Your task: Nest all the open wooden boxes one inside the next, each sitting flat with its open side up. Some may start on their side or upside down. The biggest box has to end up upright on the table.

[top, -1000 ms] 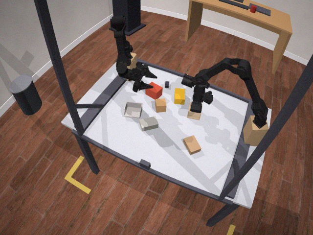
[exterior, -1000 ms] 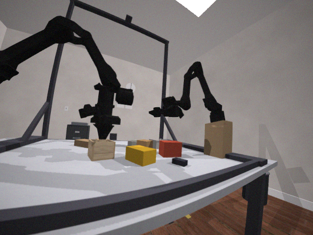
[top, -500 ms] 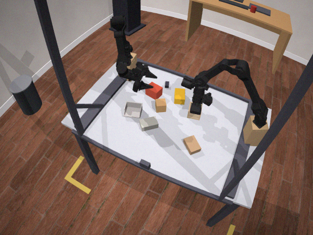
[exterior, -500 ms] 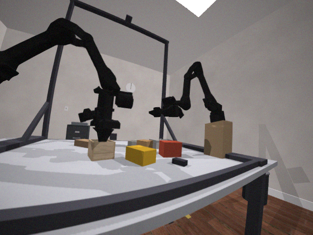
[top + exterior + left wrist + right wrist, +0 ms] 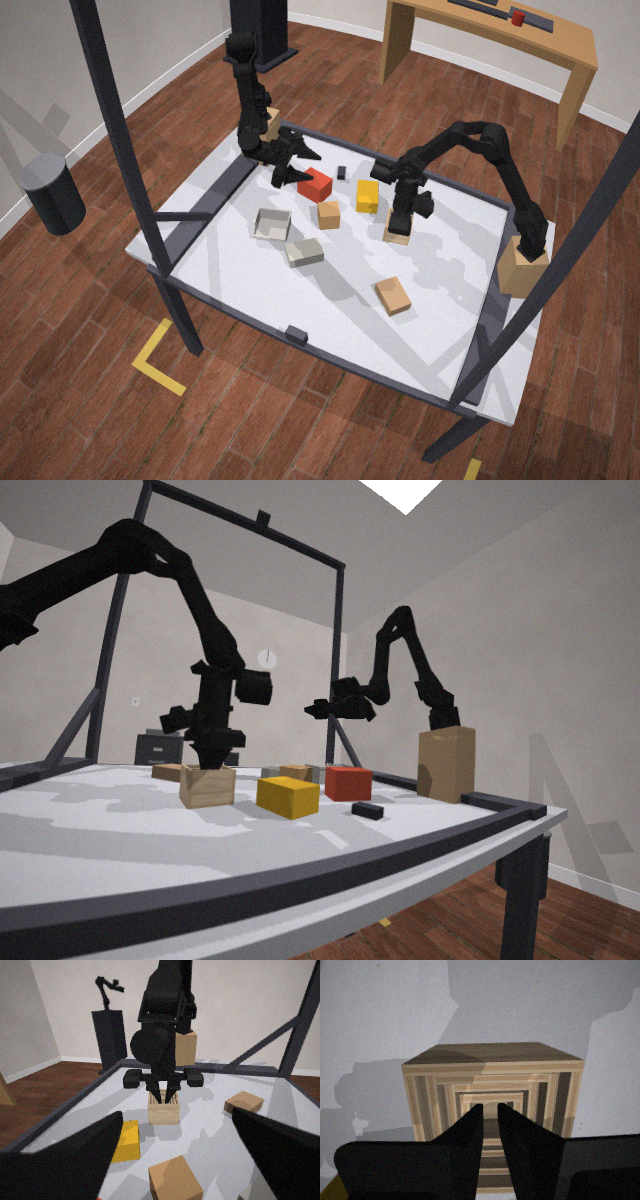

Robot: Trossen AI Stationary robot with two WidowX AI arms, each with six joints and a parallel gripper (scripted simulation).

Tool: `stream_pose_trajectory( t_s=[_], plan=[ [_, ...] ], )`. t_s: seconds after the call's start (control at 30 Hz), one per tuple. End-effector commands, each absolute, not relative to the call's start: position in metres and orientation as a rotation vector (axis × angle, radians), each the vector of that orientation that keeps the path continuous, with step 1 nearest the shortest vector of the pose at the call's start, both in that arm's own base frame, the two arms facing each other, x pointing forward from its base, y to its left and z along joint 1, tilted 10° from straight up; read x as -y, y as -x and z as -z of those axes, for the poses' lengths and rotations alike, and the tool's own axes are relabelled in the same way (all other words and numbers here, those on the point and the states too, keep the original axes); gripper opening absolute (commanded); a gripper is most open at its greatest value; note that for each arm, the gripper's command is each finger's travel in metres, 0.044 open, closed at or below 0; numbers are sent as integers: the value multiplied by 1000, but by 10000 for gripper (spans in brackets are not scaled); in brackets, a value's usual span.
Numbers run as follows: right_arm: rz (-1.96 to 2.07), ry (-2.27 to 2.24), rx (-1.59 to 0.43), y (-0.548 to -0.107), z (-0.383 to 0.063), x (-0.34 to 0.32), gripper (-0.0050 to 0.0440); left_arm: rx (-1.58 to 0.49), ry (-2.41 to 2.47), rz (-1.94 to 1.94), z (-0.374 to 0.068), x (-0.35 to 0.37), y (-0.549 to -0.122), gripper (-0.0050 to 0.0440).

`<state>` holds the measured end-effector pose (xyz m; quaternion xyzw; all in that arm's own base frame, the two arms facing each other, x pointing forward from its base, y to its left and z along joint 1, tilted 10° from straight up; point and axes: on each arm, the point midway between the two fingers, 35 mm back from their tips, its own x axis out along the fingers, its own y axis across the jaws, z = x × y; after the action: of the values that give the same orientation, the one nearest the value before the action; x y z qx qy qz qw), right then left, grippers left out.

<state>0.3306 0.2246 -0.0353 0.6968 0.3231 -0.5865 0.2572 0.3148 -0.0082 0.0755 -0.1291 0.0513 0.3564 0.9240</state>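
The biggest wooden box stands upright on the table, open side up. Several smaller boxes sit inside it; their rims show one within another in the right wrist view. My right gripper points straight down into the nest. Its fingers stand close together within the smallest wooden box and hold it from inside, low among the others. The smallest box's base is hidden. My left gripper is open and empty, level, above the table near the red block.
A yellow block and a red block stand near the nest. Orange-tan blocks, a grey-beige block, an open whitish tray and a small dark block also lie around.
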Motion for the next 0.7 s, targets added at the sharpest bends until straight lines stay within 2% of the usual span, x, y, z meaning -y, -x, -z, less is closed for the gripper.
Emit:
stream_pose_trajectory(
  t_s=[0.0,0.67],
  plan=[
    [1588,-1893,-874,-331,36,-226,121,-99,267,-732,-77,8,-314,400],
    [1572,-1907,-878,-334,31,-227,121,-99,267,-732,-77,8,-314,400]
  ],
)
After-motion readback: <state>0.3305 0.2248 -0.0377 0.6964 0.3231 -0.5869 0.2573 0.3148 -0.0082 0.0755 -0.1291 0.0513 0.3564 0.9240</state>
